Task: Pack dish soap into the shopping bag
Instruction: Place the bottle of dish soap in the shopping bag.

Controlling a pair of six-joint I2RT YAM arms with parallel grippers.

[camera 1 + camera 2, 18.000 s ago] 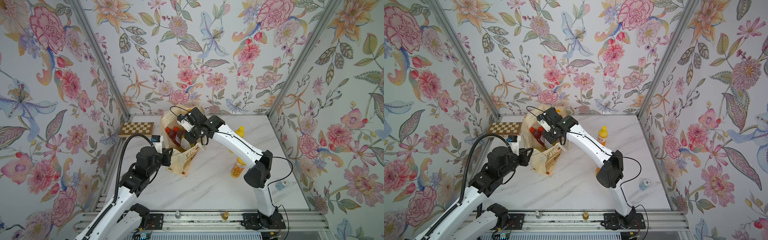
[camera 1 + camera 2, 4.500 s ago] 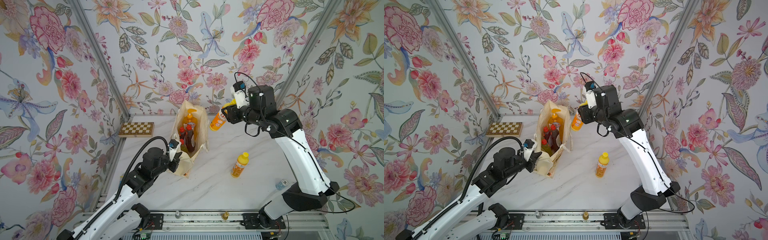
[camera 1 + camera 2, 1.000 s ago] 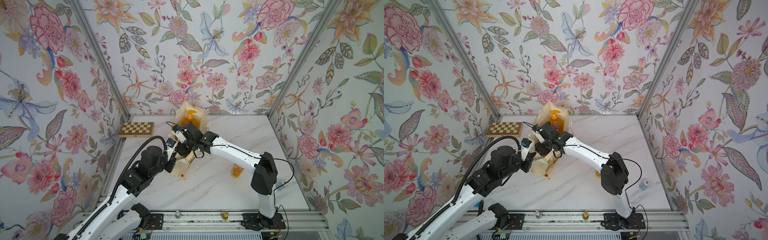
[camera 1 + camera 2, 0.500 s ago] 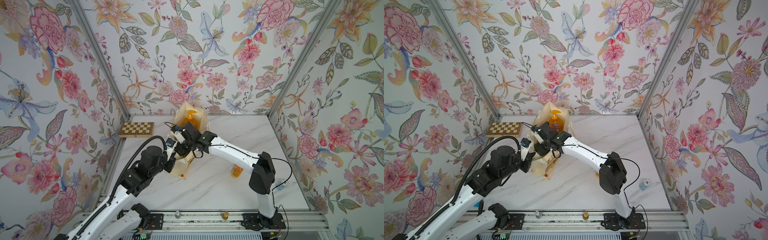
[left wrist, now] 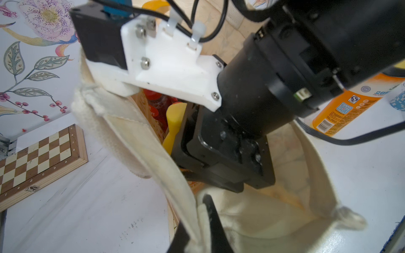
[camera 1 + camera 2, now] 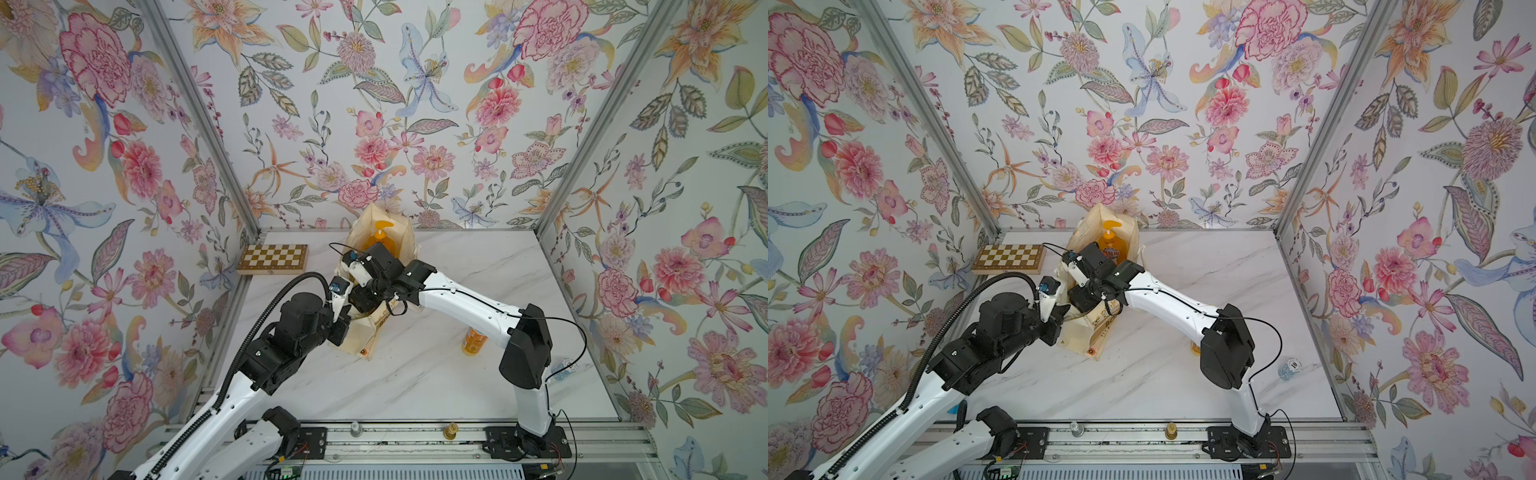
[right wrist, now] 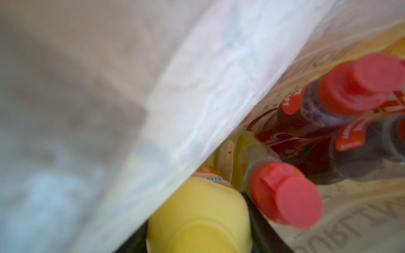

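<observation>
In both top views: the shopping bag (image 6: 360, 338) upright toward the back of the marble table (image 6: 415, 382), mouth open. In its far end the tall orange pump bottle (image 6: 379, 236), pump head above the rim. Plunged into the mouth from above, the right gripper (image 6: 365, 300), fingertips hidden by cloth. Pressed against the near rim, the left gripper (image 6: 340, 329). Out on the table, well apart from the bag and partly behind the right arm, one orange yellow-capped bottle (image 6: 473, 343), upright. By the left wall a chessboard (image 6: 272, 258), flat; near the right edge a small blue-and-white disc (image 6: 1289, 368).

Left wrist view: dark fingers (image 5: 215, 223) of the left gripper closed tight on a fold of the bag's cream rim, cloth pinched between them. Opening largely filled by the black body of the right gripper; beside it, inside, a yellow cap (image 5: 175, 118) and red caps (image 5: 153, 97). Beyond the bag, the orange bottle on the table.

Right wrist view, blurred and close: inside the bag, a second yellow-capped bottle (image 7: 197, 216), upright, cap between the right gripper's dark fingers (image 7: 258, 223). Perhaps in contact with them; clamped or slack, impossible to tell here. Just beside it the olive-green red-capped bottle (image 7: 285, 192), past that two dark-red red-capped bottles (image 7: 359, 87), all upright and close-packed against the cloth wall.
</observation>
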